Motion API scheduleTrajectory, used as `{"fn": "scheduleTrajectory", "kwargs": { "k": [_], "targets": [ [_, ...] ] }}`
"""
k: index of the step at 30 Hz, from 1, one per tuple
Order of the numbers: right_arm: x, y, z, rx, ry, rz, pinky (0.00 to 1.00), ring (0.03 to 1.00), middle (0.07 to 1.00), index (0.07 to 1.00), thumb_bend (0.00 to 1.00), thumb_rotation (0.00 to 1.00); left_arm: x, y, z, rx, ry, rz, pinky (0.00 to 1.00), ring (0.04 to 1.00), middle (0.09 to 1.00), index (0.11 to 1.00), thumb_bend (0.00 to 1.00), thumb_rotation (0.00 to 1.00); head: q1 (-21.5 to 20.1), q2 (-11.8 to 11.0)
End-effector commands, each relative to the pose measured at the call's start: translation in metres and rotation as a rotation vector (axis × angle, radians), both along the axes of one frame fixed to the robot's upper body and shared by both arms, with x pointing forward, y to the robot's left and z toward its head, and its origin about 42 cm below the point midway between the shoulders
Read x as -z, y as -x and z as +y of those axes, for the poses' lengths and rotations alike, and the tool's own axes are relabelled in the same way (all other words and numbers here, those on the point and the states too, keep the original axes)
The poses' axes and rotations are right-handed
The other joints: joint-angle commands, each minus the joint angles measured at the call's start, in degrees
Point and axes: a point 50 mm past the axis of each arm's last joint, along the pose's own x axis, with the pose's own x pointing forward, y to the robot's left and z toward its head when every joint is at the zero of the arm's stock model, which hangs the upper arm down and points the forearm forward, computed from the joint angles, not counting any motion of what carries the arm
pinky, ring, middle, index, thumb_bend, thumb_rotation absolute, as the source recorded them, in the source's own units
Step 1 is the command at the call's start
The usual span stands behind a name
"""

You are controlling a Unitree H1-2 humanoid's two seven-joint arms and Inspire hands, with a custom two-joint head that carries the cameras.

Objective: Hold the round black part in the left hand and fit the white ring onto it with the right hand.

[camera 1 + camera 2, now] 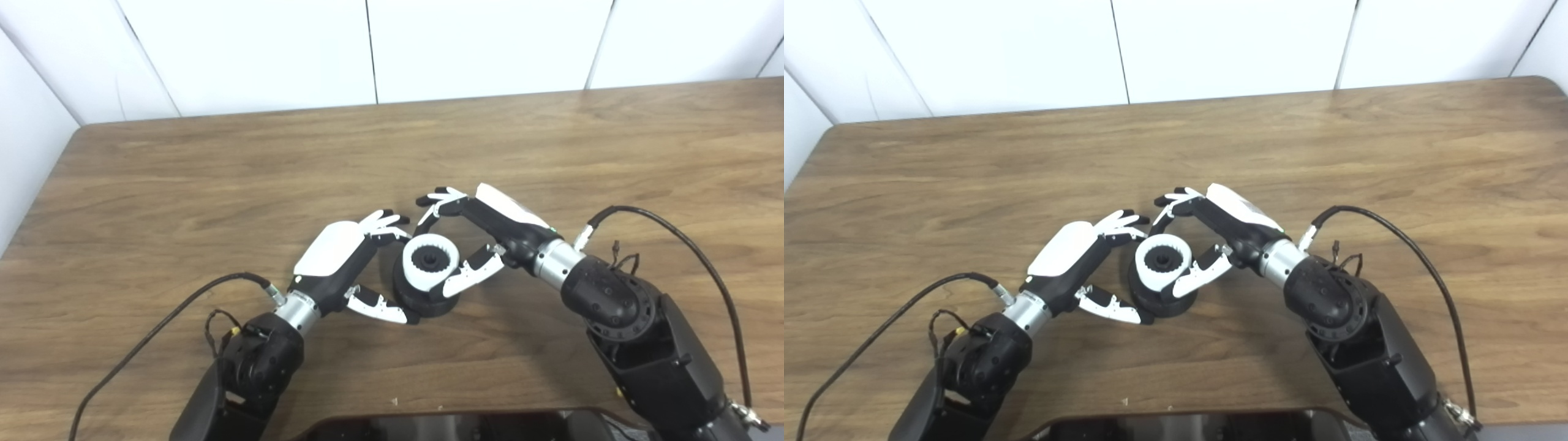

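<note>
Across the middle of the brown wood-grain table (551, 141), near its front edge, both arms meet at one spot, and the job looks close to its end. Sitting on the tabletop between the two hands is the round black part (424, 299), a squat dark cylinder, and the white plastic ring (427, 263) already rests on its top, with a dark toothed hub showing through the ring's hole. Whether the ring is pressed fully home or only laid on cannot be told from these views; my judgement is that what remains is a final seating push and then letting go.

On the left side, the left hand (343, 263) cups the black part: its thumb lies low against the part's near-left base and its fingers curl round the far side, so it seems clamped on the part, steadying it on the table rather than lifting it.

On the right side, the right hand (484, 229) is partly open around the ring, thumb touching the near-right rim and fingers (438, 199) arched over the far edge, though how firmly they press is unclear.

Thin black cables (686, 236) trail from each wrist
</note>
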Motion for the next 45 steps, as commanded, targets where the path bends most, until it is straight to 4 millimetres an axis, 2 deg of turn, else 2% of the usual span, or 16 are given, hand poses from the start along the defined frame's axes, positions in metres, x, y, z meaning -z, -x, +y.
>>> {"fn": "scheduleTrajectory", "kwargs": {
  "k": [1, 4, 5, 6, 8, 11, 17, 22, 26, 34, 45],
  "targets": [
    [-0.014, -0.005, -0.003, -0.002, 0.006, -0.089, 0.92, 0.985, 0.899, 0.492, 0.52, 0.15, 0.009, 0.004, 0.000, 0.014, -0.017, 0.047, 0.83, 0.965, 0.910, 0.664, 0.83, 0.31, 0.10, 0.06],
    [-0.013, -0.004, -0.003, 0.002, 0.024, -0.090, 0.90, 0.976, 0.897, 0.494, 0.52, 0.16, 0.009, 0.004, 0.000, 0.016, -0.017, 0.047, 0.83, 0.961, 0.908, 0.657, 0.83, 0.30, 0.04, 0.05],
    [-0.013, -0.004, -0.002, 0.005, 0.026, -0.089, 0.90, 0.971, 0.897, 0.582, 0.74, 0.24, 0.009, 0.004, 0.000, 0.016, -0.018, 0.048, 0.83, 0.959, 0.906, 0.657, 0.83, 0.31, 0.04, 0.05],
    [-0.013, -0.003, -0.002, 0.006, 0.027, -0.089, 0.89, 0.969, 0.898, 0.619, 0.82, 0.28, 0.009, 0.003, 0.000, 0.016, -0.019, 0.048, 0.83, 0.958, 0.906, 0.659, 0.83, 0.31, 0.11, 0.06],
    [-0.013, -0.003, -0.002, 0.006, 0.025, -0.095, 0.89, 0.961, 0.897, 0.660, 0.88, 0.31, 0.009, 0.003, 0.000, 0.017, -0.021, 0.048, 0.83, 0.958, 0.904, 0.663, 0.83, 0.31, 0.13, 0.02],
    [-0.013, -0.004, -0.002, 0.007, 0.018, -0.094, 0.88, 0.951, 0.893, 0.699, 0.92, 0.35, 0.009, 0.003, 0.000, 0.020, -0.024, 0.049, 0.83, 0.959, 0.902, 0.666, 0.83, 0.33, 0.12, -0.03],
    [-0.014, -0.006, -0.003, 0.015, 0.011, -0.084, 0.86, 0.946, 0.893, 0.716, 0.96, 0.37, 0.008, 0.001, 0.000, 0.019, -0.014, 0.065, 0.83, 0.958, 0.898, 0.691, 0.89, 0.36, 0.24, 0.00],
    [-0.015, -0.007, -0.005, 0.022, 0.012, -0.081, 0.84, 0.944, 0.894, 0.718, 0.97, 0.39, 0.007, 0.000, 0.001, 0.016, 0.007, 0.090, 0.84, 0.959, 0.896, 0.715, 0.95, 0.34, 0.31, 0.04],
    [-0.016, -0.007, -0.009, 0.033, -0.003, -0.069, 0.85, 0.950, 0.898, 0.712, 0.96, 0.37, 0.007, -0.001, 0.002, 0.014, 0.015, 0.106, 0.83, 0.953, 0.896, 0.751, 0.99, 0.36, 0.41, 0.00],
    [-0.018, -0.011, -0.016, 0.046, -0.021, -0.071, 0.87, 0.959, 0.902, 0.691, 0.95, 0.37, 0.004, -0.004, 0.006, 0.003, 0.059, 0.164, 0.87, 0.950, 0.898, 0.835, 1.00, 0.33, 0.55, -0.13],
    [-0.023, -0.017, -0.033, 0.080, -0.030, -0.085, 0.87, 0.938, 0.902, 0.762, 0.95, 0.42, -0.009, -0.010, 0.031, -0.014, 0.092, 0.273, 0.92, 0.970, 0.923, 0.895, 1.00, 0.33, 0.55, -0.37]
  ]
}}
